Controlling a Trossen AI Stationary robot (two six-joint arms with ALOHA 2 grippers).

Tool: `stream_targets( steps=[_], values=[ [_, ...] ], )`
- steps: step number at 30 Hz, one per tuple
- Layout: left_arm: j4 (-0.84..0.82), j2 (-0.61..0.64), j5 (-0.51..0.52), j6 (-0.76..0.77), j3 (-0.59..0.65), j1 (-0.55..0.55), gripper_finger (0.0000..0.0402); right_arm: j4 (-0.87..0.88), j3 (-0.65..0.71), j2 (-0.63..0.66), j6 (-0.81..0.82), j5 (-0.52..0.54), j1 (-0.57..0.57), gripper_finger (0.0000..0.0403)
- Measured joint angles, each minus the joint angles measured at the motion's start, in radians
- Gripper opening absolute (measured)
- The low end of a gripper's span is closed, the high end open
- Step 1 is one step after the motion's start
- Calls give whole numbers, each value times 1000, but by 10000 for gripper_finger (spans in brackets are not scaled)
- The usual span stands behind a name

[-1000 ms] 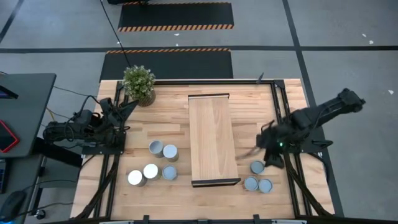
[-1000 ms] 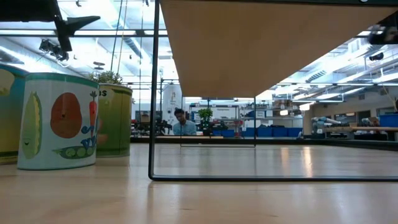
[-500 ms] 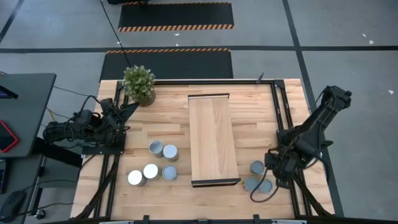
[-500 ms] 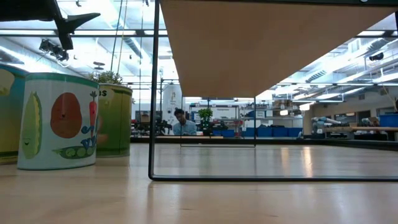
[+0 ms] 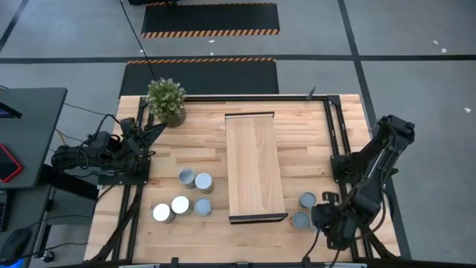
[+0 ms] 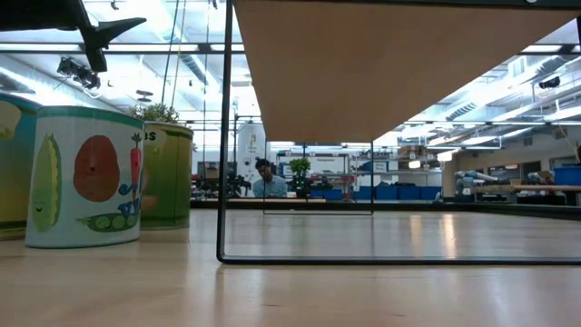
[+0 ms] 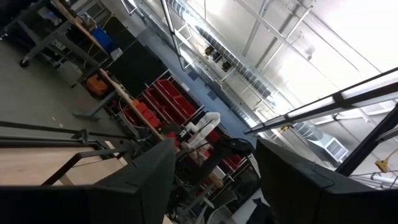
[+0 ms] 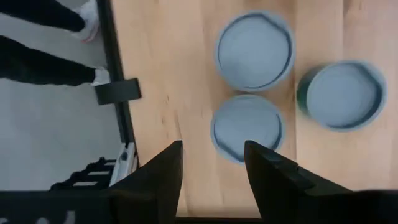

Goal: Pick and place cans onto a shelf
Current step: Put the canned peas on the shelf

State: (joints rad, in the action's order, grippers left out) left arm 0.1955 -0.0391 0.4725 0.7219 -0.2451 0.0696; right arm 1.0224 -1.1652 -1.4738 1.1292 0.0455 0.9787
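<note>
At the far left of the table, the left arm rests at the table's left edge; its left gripper point(image 5: 152, 131) points toward the potted plant point(image 5: 166, 99) at the far left corner. In its wrist view the two dark fingers point(image 7: 140, 180) stand apart with nothing between them, looking out at the room's ceiling and red bins. To the right and nearer, five cans sit on the plank tabletop point(image 5: 193, 145) left of the shelf: two side by side point(image 5: 195, 179) and, nearer still, a row of three point(image 5: 181, 208), the leftmost two with white tops. In the low view, two of them show their vegetable-printed labels point(image 6: 84, 177), with a greener one behind point(image 6: 169, 174). The shelf point(image 5: 255, 165), a long light-wood board on a thin black frame, runs far to near down the middle of the table and carries no can. Right of its near end are the other cans: one point(image 5: 308, 200) stands clear, a second point(image 5: 300, 219) is just nearer, touching or almost touching it. The right gripper point(image 5: 326, 218) hangs above this group at the table's near right corner, hiding what lies under it. Its wrist view looks straight down on three grey-blue tops point(image 8: 254, 51), its fingers point(image 8: 166, 167) parted and empty above the closest can point(image 8: 247, 127)
</note>
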Motion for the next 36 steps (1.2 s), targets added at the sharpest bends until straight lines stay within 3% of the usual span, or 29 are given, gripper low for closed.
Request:
stream_targets(
  steps=[6,15,17,23,36],
  values=[
    [-14,0,0,-1,0,0,231,4,0,-50,47,-75,-2,224],
    [-52,0,0,-2,0,0,231,27,1,-77,80,33,-3,375],
    [-55,0,0,-2,0,0,231,25,10,-92,80,42,-3,393],
    [-52,0,-7,-1,0,0,231,25,24,-134,82,16,-3,383],
    [-51,0,-9,0,0,0,231,15,27,-177,173,35,-13,399]
  ],
)
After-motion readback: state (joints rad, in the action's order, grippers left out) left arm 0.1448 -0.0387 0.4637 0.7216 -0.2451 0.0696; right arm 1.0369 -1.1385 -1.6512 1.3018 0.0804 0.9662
